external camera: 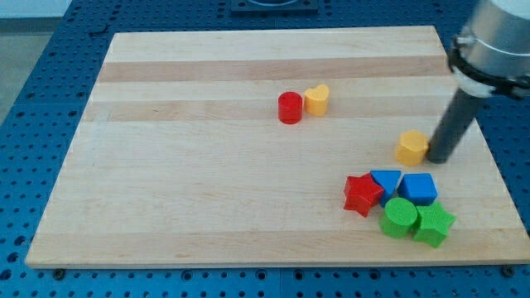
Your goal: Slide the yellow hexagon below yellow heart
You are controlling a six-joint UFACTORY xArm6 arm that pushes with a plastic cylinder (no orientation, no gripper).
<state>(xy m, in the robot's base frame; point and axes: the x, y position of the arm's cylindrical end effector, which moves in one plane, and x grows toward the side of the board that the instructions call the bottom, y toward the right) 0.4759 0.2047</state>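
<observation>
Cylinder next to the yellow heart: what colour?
Red. The cylinder touches the heart on its left side in the camera view, the only one.

Nothing readable is showing up anywhere here, honestly. No letters, numbers, logos or stickers are appearing on the counter (166,207), and the coloured blocks are all looking plain on every face I can see. The dark rod and the grey arm part above it aren't carrying any legible marking either.
</observation>
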